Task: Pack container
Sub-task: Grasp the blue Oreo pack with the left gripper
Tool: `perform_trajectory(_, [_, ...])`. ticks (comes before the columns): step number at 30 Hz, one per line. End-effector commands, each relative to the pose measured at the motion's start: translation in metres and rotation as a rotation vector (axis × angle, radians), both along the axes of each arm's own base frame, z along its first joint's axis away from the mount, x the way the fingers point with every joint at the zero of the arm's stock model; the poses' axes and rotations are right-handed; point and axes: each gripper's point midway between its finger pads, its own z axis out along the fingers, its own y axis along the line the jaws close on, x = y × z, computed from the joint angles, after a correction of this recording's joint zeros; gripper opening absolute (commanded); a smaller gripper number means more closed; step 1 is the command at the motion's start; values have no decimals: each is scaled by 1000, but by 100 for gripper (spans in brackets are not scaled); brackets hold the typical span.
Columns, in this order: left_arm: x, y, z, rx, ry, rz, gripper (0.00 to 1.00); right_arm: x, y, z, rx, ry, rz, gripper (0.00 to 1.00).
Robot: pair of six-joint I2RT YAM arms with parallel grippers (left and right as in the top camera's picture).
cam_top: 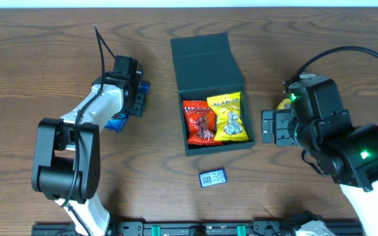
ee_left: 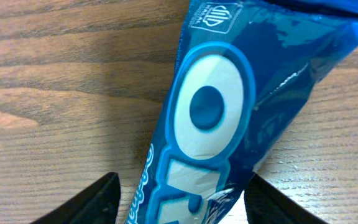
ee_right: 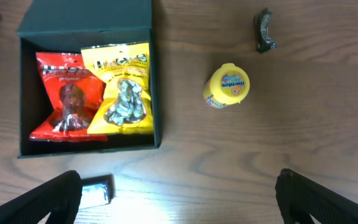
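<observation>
Left of the empty, splayed right gripper (ee_right: 178, 179), the container (cam_top: 205, 65); left gripper (ee_left: 184, 182) splayed astride blue packet (ee_left: 229, 93).

Open from above over the box (cam_top: 218, 147); inside, floor covered by red packet (cam_top: 200, 122) and yellow packet (cam_top: 230, 117). Behind box, lid (cam_top: 205, 62) in the way. Just before box, small packet (cam_top: 212, 177). Right of box, tub (ee_right: 227, 85); left, blue packet (ee_left: 229, 106); bare table (cam_top: 156, 137) between.

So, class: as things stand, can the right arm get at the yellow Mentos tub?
Probably yes: the yellow tub stands alone on the table ahead of the open right gripper, with nothing between them.
</observation>
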Motion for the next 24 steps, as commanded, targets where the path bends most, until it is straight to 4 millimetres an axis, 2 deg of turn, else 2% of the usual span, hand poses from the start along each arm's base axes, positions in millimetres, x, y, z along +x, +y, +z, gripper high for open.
perform_trajectory(1, [-2, 5, -4, 11, 15, 10, 58, 0, -1, 1, -19, -3, 15, 99])
perform_trajectory(16, [-3, 4, -4, 0, 16, 40, 29, 0, -1, 1, -20, -2, 15, 99])
perform_trajectory(21, [-3, 4, -4, -1, 16, 45, 24, 0, -1, 1, -21, -2, 15, 99])
perform_trajectory(24, [-3, 4, -4, -8, 16, 64, 17, 0, -2, 1, -25, -6, 11, 99])
